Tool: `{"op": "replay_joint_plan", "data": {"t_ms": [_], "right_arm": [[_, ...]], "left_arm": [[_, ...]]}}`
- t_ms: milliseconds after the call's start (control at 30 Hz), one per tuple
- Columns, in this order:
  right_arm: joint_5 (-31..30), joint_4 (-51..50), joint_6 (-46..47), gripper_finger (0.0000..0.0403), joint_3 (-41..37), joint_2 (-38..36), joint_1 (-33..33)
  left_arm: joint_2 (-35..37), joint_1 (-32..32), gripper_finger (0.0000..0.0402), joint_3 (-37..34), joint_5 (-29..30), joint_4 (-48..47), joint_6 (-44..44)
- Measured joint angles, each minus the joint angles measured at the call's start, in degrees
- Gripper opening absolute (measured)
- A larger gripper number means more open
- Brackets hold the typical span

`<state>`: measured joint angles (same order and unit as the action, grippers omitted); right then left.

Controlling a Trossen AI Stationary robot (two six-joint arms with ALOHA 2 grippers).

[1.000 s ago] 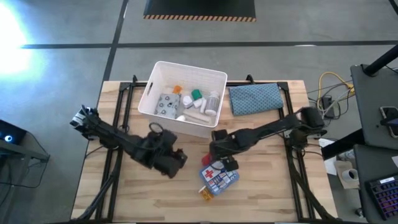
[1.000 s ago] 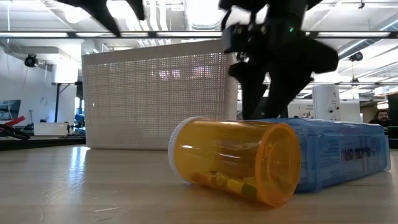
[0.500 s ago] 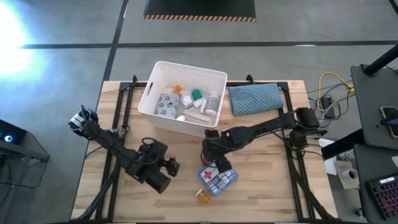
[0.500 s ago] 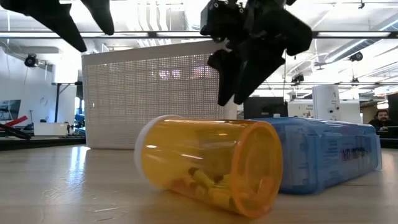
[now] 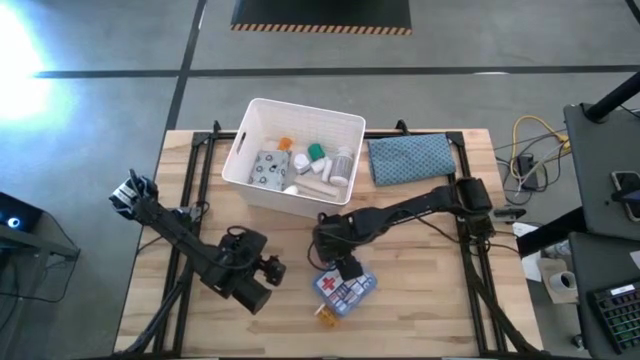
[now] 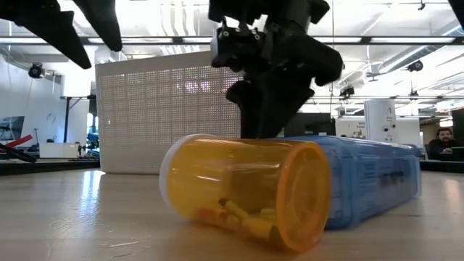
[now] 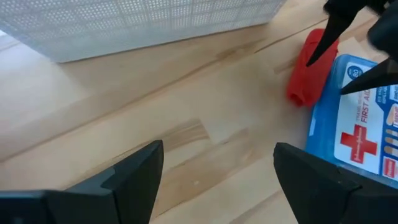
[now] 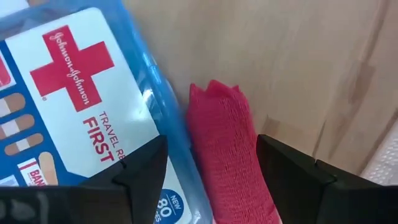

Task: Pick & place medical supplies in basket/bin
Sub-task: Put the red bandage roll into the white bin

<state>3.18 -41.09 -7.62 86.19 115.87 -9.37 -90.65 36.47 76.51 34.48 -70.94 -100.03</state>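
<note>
The white bin (image 5: 250,165) stands at the table's far middle with several supplies inside. On the table near it lie the red tube (image 8: 227,149), the red-cross first-aid pouch (image 5: 348,290) beside it, and the orange vial (image 5: 325,316) on its side against the pouch's near end. My right gripper (image 5: 343,266) is open and low over the red tube, one finger on each side of it (image 8: 211,140). My left gripper (image 5: 262,275) hangs open to the left of these things, above bare wood (image 7: 219,148). My right gripper comes from above with its open fingers along the two sides of the red tube (image 8: 242,162). One finger (image 8: 140,177) stands over the pouch's edge. Whether either finger touches the tube or the pouch, I cannot tell.
A blue-grey patterned cloth (image 5: 410,157) lies right of the bin at the far edge. The bin's perforated wall (image 6: 185,112) rises just behind the tube. Bare wood shows on the table's left half and near right corner. A person sits far off in the room (image 6: 444,141).
My right gripper has moved toward the table's left and down over the red tube. My left gripper has drawn back toward the near left edge. The pouch has slid a little and the orange vial has rolled slightly toward the near edge.
</note>
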Motion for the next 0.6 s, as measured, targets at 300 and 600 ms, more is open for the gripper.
{"op": "replay_joint_plan", "data": {"t_ms": [300, 600], "right_arm": [[0.26, -0.06, -0.33, 0.0235, 2.56, -0.35, 2.89], [1.76, -0.87, 0.33, 0.0235, 0.77, 2.89, 3.98]], "left_arm": [[-0.02, -0.02, 0.0282, -1.5, 0.11, -2.72, -0.02], [-0.02, -0.04, 0.0281, -1.88, 0.14, -6.41, 0.01]]}}
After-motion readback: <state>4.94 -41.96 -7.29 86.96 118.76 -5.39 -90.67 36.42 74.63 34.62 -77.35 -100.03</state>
